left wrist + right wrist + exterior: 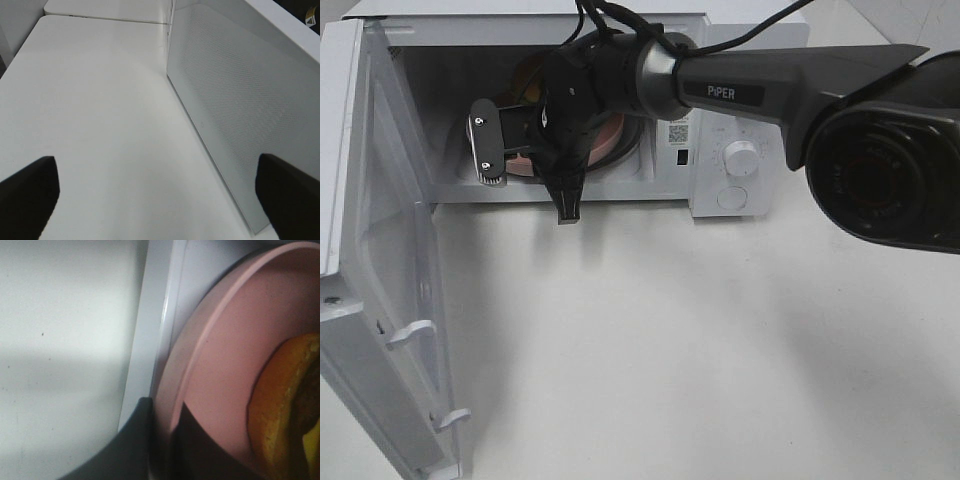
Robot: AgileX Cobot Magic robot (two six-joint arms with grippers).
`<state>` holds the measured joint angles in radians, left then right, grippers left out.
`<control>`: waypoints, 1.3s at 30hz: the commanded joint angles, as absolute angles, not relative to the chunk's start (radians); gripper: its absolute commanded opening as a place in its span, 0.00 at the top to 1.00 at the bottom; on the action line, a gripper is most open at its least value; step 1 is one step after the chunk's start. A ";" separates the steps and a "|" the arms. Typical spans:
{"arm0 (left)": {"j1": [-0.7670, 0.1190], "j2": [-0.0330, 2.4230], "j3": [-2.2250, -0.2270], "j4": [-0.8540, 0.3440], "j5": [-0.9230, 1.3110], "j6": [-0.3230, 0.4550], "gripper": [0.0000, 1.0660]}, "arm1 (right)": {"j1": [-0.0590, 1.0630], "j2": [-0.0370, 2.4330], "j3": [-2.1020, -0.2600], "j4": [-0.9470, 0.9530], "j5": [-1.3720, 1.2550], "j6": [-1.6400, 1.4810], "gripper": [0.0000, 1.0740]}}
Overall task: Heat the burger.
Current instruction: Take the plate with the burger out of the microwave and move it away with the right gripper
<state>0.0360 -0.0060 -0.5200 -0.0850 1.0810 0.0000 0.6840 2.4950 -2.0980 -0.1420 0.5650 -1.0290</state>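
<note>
Pinching the pink plate's (220, 390) rim, the right gripper (162, 440) sits at lower centre of its wrist view; the burger (285, 410) rides on that plate at lower right, inside the microwave (720, 110). Soft and easily squashed, it seems best carried by the stiff plate edge
</note>
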 commanded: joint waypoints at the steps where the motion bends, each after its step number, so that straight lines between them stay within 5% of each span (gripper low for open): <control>1: 0.038 -0.009 -0.518 -0.085 1.070 0.000 0.06 | 0.689 2.469 -2.091 -0.137 0.584 -1.075 1.00; 39: 0.038 -0.009 -0.518 -0.085 1.070 0.000 0.06 | 0.690 2.074 -1.356 -0.242 0.018 -1.082 1.00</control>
<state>0.0360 -0.0060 -0.5200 -0.0850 1.0810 0.0000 0.6860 2.1230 -1.3850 -0.2180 0.1060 -1.0750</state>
